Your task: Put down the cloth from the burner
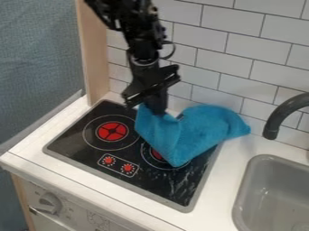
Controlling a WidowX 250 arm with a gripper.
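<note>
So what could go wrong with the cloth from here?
The cloth covers part of the burner nearer the sink, so setting it down right here would likely leave that burner covered. One corner points toward the tap and might snag if the claw swings that way. Carried further, a loose end could dip into the sink.

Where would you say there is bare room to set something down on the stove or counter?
The left burner and the counter strip between stove and sink are bare. It is crowded at the right burner, partly covered by the blue cloth, with the gripper just behind.
</note>
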